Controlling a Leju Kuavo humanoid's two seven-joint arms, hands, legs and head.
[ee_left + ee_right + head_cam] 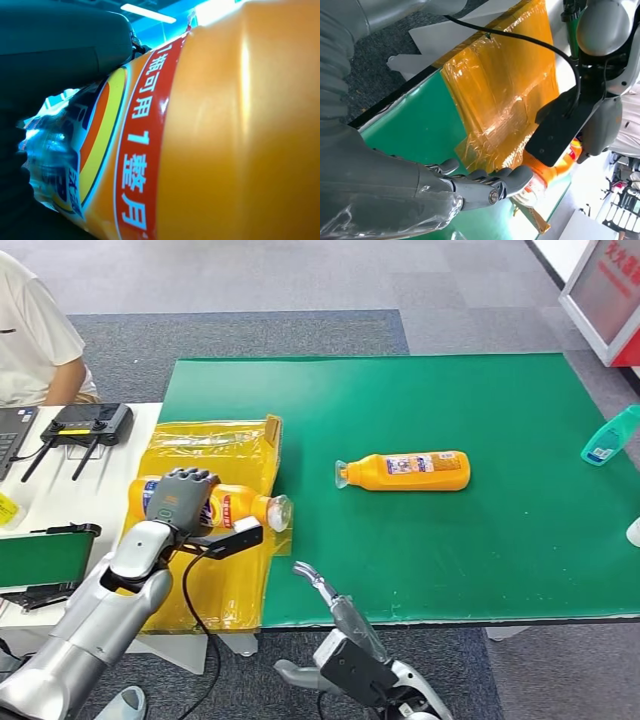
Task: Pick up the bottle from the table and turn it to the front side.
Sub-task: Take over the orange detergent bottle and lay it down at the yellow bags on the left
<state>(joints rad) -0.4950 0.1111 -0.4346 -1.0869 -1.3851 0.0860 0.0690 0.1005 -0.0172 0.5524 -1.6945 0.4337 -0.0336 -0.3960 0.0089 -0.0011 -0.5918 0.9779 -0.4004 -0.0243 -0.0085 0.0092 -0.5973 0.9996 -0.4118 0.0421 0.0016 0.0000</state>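
Nearest the robot, its right hand (321, 585) hangs just off the near edge of the green table (483, 570), fingers stretched out and apart, holding nothing; from the wrist camera those fingers (497, 182) reach out over the green surface toward the taped yellow sheet (501, 90). A little further in, on the left, the silver left arm rises to the left hand (180, 498), which is wrapped over the top of an orange bottle (234, 506) and grips it; the bottle lies level in the hand, its clear cap pointing right toward the middle of the table, above the yellow plastic sheet that covers the left end of the table; up close in the left wrist view the bottle (234, 135) shows a red band with white characters and a blue and yellow label beside the dark fingers. A black cable loops down from that wrist.

Beyond, near the table's middle, a second orange bottle (407, 471) lies on its side on the green surface, cap to the left, well apart from both hands. At the far right edge a teal bottle (610, 436) lies tilted. To the left, on a white desk (83, 495), sits a black controller (84, 425) with antennas, and behind it a person in a white shirt (34, 335).
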